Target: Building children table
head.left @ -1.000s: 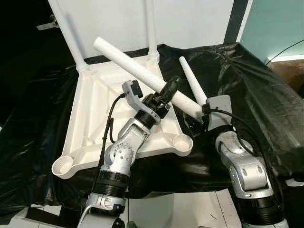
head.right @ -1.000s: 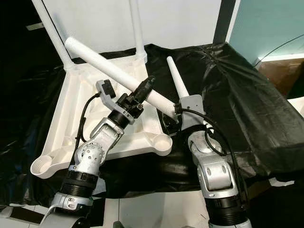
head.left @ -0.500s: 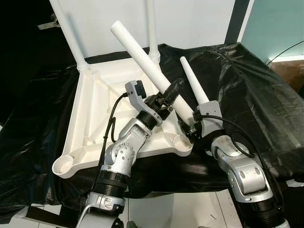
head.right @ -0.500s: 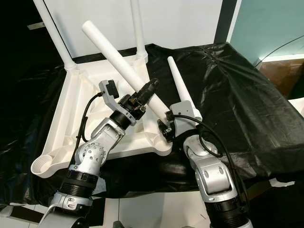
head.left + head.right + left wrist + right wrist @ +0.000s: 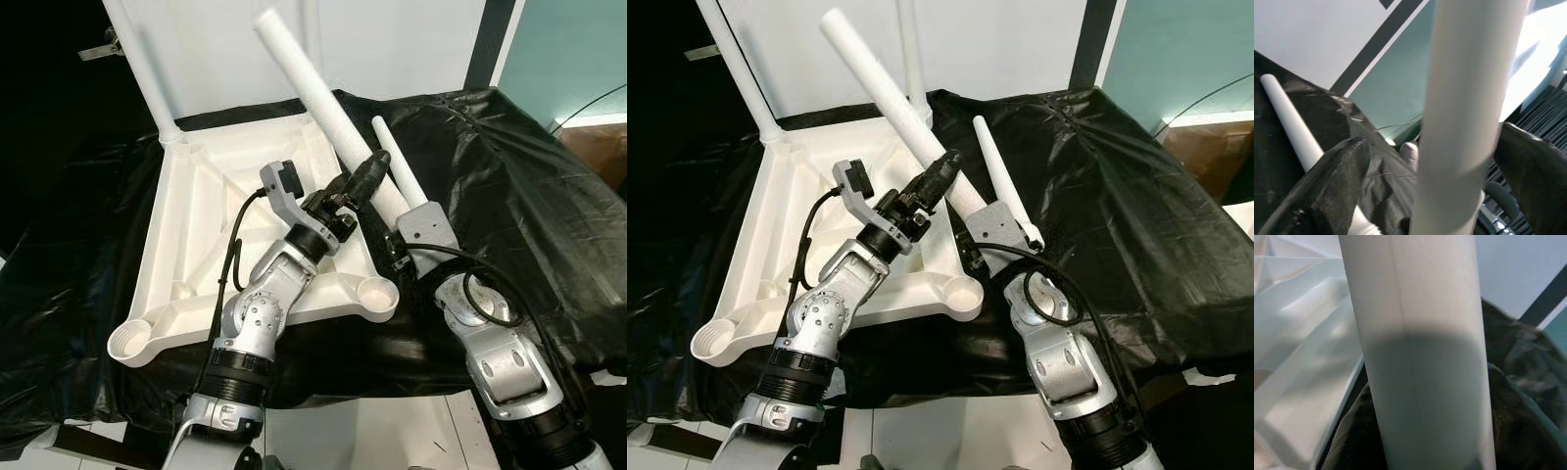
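Note:
The white table top [image 5: 211,225] lies upside down on a black sheet, with two legs [image 5: 730,64] [image 5: 909,54] standing in its far corners. My right gripper holds a third white leg [image 5: 313,83], which tilts steeply up and away over the top. My left gripper [image 5: 361,179] is open around its middle. My right gripper [image 5: 395,253] is shut on its lower end, just above the near right socket [image 5: 377,292]. In the left wrist view the leg [image 5: 1464,117] runs between black fingers [image 5: 1337,176]. A fourth leg [image 5: 394,162] lies loose on the sheet beside them.
The near left socket [image 5: 127,343] is open. The crumpled black sheet [image 5: 509,186] covers the surface and slopes off to the right. A brown box [image 5: 600,147] sits at the far right. White floor [image 5: 392,431] shows at the near edge.
The held leg has swung from lying low across the top to a steep tilt, its upper end rising and moving right. My right gripper has turned in place.

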{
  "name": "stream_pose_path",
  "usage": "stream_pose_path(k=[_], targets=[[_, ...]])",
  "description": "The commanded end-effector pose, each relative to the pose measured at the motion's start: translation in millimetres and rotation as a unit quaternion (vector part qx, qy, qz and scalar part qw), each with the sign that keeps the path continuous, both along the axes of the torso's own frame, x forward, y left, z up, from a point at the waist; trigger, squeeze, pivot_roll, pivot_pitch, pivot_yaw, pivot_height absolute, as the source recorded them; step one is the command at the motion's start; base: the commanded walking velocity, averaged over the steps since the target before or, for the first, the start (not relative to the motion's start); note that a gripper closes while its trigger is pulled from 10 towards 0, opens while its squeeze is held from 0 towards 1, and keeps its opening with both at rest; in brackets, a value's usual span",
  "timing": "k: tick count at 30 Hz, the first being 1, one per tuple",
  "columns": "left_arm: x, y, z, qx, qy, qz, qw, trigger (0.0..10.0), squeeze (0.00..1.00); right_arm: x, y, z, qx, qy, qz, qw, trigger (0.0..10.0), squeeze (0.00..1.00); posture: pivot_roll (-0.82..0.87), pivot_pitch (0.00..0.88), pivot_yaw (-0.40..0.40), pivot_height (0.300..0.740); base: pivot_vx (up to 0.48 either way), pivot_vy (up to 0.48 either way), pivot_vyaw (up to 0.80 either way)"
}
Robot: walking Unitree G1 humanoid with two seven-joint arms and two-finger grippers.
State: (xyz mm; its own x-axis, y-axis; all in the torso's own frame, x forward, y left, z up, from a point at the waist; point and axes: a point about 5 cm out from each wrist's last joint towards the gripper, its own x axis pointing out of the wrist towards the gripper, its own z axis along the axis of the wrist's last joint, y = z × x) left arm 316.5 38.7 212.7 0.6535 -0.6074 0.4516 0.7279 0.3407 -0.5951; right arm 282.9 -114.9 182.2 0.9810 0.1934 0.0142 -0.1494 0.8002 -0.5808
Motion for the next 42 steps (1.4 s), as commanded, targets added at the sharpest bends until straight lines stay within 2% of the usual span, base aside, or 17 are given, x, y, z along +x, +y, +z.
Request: stream_pose_path(k=[1, 4, 5, 8, 9, 13, 21, 27, 28, 33, 34, 36, 37, 41, 42], targets=[[-0.9, 0.7, 1.6, -0.001, -0.044, -0.028, 0.999, 10.0, 0.0, 0.3, -0.6, -0.3, -0.019, -0.022, -0.012, 0.999, 0.0, 0.0, -0.14, 0.038, 0.081, 0.74, 0.0, 0.0, 0.0], [3.3, 2.2, -2.8, 0.014, -0.031, -0.007, 0.999, 10.0, 0.0, 0.1, -4.1, 0.4, -0.076, -0.074, -0.041, 0.993, 0.0, 0.0, -0.14, 0.038, 0.08, 0.74, 0.0, 0.0, 0.0], [3.3, 2.2, -2.8, 0.014, -0.031, -0.007, 0.999, 10.0, 0.0, 0.1, -4.1, 0.4, -0.076, -0.074, -0.041, 0.993, 0.0, 0.0, -0.14, 0.038, 0.08, 0.74, 0.0, 0.0, 0.0], [7.9, 3.3, -4.6, 0.021, -0.017, 0.011, 1.0, 10.0, 0.0, -1.0, -1.9, -3.7, -0.13, -0.118, -0.051, 0.983, 0.0, 0.0, -0.14, 0.037, 0.079, 0.74, 0.0, 0.0, 0.0], [7.9, 3.3, -4.6, 0.021, -0.017, 0.011, 1.0, 10.0, 0.0, -1.0, -1.9, -3.7, -0.13, -0.118, -0.051, 0.983, 0.0, 0.0, -0.14, 0.037, 0.079, 0.74, 0.0, 0.0, 0.0], [14.5, 6.0, -5.2, 0.016, 0.001, 0.028, 0.999, 10.0, 0.0, -3.4, 3.0, -11.8, -0.189, -0.173, -0.047, 0.965, 0.0, 0.0, -0.14, 0.034, 0.075, 0.74, 0.0, 0.0, 0.0], [21.0, 12.1, -9.4, 0.009, 0.023, 0.049, 0.999, 10.0, 0.0, -6.2, 5.5, -24.0, -0.215, -0.218, -0.046, 0.951, 0.0, 0.0, -0.13, 0.03, 0.072, 0.74, 0.0, 0.0, 0.0], [22.8, 13.2, -10.6, 0.009, 0.026, 0.055, 0.998, 10.0, 0.0, -8.8, 5.1, -23.2, -0.224, -0.259, -0.053, 0.938, 0.0, 0.0, -0.13, 0.029, 0.071, 0.74, 0.0, 0.0, 0.0], [22.7, 14.2, -10.3, -0.002, 0.021, 0.055, 0.998, 0.0, 0.0, -10.8, 4.8, -21.5, -0.228, -0.289, -0.058, 0.928, 0.0, 0.0, -0.13, 0.028, 0.071, 0.74, 0.0, 0.0, 0.0], [20.1, 14.4, -9.1, -0.012, 0.003, 0.048, 0.999, 0.0, 0.0, -11.3, 3.9, -21.1, -0.229, -0.308, -0.064, 0.921, 0.0, 0.0, -0.13, 0.027, 0.07, 0.74, 0.0, 0.0, 0.0], [19.5, 13.8, -8.9, -0.012, -0.001, 0.046, 0.999, 0.0, 0.0, -10.3, 3.5, -22.1, -0.228, -0.303, -0.065, 0.923, 2.7, 0.0, -0.13, 0.027, 0.07, 0.74, 0.0, 0.0, 0.0], [19.2, 13.4, -8.8, -0.012, -0.003, 0.044, 0.999, 0.0, 0.0, -9.6, 3.2, -22.8, -0.227, -0.299, -0.066, 0.925, 2.7, 0.0, -0.13, 0.026, 0.07, 0.74, 0.0, 0.0, 0.0], [19.1, 13.0, -8.8, -0.013, -0.004, 0.043, 0.999, 0.0, 0.0, -8.9, 3.2, -23.2, -0.226, -0.299, -0.066, 0.925, 10.0, 0.0, -0.13, 0.025, 0.07, 0.74, 0.0, 0.0, 0.0], [18.9, 12.2, -8.6, -0.016, -0.007, 0.04, 0.999, 0.0, 0.0, -6.3, 1.8, -23.0, -0.206, -0.284, -0.072, 0.934, 10.0, 0.0, -0.13, 0.023, 0.069, 0.74, 0.0, 0.0, 0.0], [18.8, 12.2, -8.6, -0.017, -0.009, 0.039, 0.999, 0.0, 0.0, -5.7, 1.2, -21.2, -0.18, -0.273, -0.07, 0.942, 10.0, 1.0, -0.13, 0.023, 0.069, 0.74, 0.0, 0.0, 0.0]])
